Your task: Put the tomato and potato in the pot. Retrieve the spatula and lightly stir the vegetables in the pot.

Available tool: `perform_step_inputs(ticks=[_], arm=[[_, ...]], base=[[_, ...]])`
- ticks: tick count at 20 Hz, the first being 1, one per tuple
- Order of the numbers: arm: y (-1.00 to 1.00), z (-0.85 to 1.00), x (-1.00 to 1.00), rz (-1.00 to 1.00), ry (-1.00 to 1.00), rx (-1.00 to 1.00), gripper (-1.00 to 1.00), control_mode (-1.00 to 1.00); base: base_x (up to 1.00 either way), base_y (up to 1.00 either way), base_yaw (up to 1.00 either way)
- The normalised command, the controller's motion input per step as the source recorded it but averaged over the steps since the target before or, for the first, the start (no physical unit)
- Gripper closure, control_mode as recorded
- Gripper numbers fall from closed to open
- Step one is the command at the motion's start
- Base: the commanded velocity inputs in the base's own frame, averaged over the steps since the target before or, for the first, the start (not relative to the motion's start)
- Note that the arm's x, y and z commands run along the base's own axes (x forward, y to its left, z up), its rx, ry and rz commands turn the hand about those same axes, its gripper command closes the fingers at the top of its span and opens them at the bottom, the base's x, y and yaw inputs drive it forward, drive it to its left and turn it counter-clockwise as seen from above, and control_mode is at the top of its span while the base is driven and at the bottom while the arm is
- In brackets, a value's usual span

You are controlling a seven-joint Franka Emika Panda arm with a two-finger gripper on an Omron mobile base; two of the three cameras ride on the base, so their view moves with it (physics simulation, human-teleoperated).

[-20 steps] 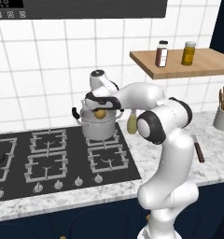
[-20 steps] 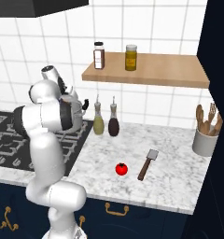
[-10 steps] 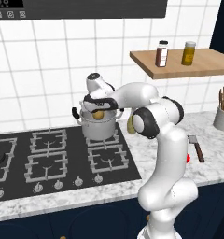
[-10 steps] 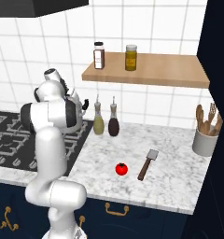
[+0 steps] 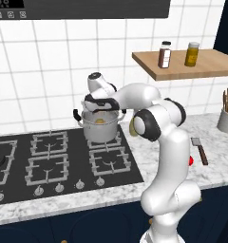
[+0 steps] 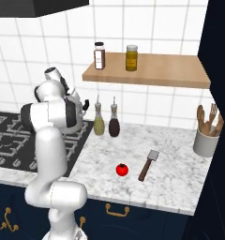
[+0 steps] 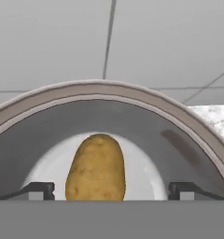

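Lying in the pot (image 7: 188,135), the potato (image 7: 96,169) bears no label.

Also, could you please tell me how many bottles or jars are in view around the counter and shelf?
4: a dark spice jar and a yellow jar on the wooden shelf, plus a yellowish-green bottle and a dark bottle side by side on the counter below. The arm may hide others.

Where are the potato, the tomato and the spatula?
potato (image 7: 96,169): hand view, middle of its skin.
tomato (image 6: 122,169): right base view, centre of the fruit.
spatula (image 6: 147,165): right base view, upper handle.
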Motion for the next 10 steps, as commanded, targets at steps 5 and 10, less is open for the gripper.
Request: perform_step_inputs(ticks=[5,10], arm=[[-0.3,0.98,-0.93,0.0,-0.04,0.15,-1.0,-1.0],[-0.72,0.55,-1.0,-0.07,0.0,0.15,-1.0,-1.0]], base=[[0.0,0.0,0.0],[0.0,0.0,0.0]])
